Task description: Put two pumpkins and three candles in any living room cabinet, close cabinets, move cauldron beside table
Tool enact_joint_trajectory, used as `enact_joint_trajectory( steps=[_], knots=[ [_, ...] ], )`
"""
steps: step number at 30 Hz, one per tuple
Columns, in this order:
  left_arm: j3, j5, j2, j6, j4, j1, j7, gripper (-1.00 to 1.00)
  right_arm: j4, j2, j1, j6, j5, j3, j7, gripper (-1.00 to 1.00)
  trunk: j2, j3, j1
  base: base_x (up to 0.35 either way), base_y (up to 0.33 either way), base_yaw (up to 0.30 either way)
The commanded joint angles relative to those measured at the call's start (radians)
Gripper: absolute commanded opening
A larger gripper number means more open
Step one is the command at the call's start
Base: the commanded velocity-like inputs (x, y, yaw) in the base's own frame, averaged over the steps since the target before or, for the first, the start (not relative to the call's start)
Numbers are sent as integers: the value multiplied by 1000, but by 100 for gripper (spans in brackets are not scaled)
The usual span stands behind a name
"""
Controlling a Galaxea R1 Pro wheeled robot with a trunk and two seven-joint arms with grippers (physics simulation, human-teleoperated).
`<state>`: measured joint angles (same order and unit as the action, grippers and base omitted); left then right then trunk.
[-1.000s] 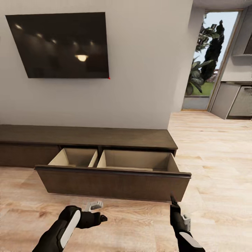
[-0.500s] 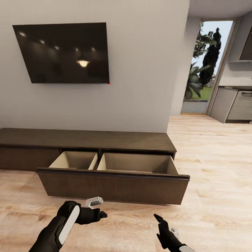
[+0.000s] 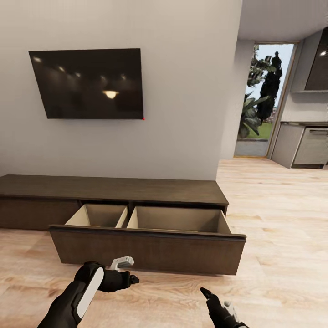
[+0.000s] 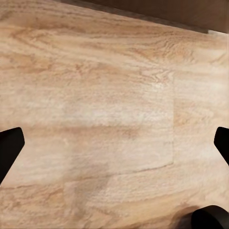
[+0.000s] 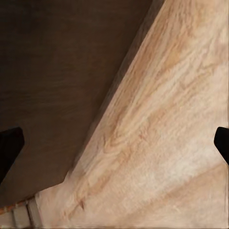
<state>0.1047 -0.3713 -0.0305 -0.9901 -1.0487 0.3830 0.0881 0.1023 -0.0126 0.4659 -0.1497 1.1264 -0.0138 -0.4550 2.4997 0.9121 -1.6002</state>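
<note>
Two pale beige compartments lie open in the cabinet (image 3: 114, 189), a long low dark-brown wood console standing against the grey wall (image 3: 182, 91). Its wide drawer front (image 3: 146, 248) is pulled out over the light wood floor (image 3: 282, 255), and both compartments behind that front hold nothing. The closed section of the cabinet runs on to the left of the drawer. A dark television (image 3: 91, 83) hangs on the wall above the cabinet. Right of the cabinet, past the wall's corner, a doorway (image 3: 262, 100) opens on green plants, and grey kitchen units (image 3: 305, 146) stand beside it.

The left hand (image 3: 132, 279) hovers over the floor just in front of the drawer front, toward its left half, with a white part on top of its wrist. In the left wrist view its fingertips (image 4: 10, 145) sit at opposite edges of the picture, spread wide, with only bare floor between them. The right hand (image 3: 205, 291) hovers low in front of the drawer's right half. In the right wrist view its fingertips (image 5: 10, 143) are likewise far apart and hold nothing; between them show the dark drawer front (image 5: 57, 71) and the floor beside it.
</note>
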Motion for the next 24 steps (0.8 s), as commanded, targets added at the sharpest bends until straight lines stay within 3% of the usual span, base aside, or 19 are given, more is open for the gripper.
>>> enact_joint_trajectory(
  steps=[1,5,15,19,24],
  knots=[
    [1,10,0,-2,-1,1,9,100,3,-1,0,-2,-19,-1,-4,100,-7,-2,4,0,0,0],
    [1,11,-1,-2,-1,1,9,100,10,0,0,3,-67,-1,-5,100,-35,-15,19,0,0,0],
    [1,12,-1,-1,1,1,8,100,26,0,0,7,-88,-4,-12,100,-105,-46,58,0,0,0],
    [1,13,0,-1,2,1,6,100,27,1,0,24,-132,-19,-8,100,-133,-59,73,0,0,2],
    [2,16,0,-1,4,1,4,100,27,5,0,48,-147,-22,-1,100,-168,-74,92,0,0,185]
  ],
)
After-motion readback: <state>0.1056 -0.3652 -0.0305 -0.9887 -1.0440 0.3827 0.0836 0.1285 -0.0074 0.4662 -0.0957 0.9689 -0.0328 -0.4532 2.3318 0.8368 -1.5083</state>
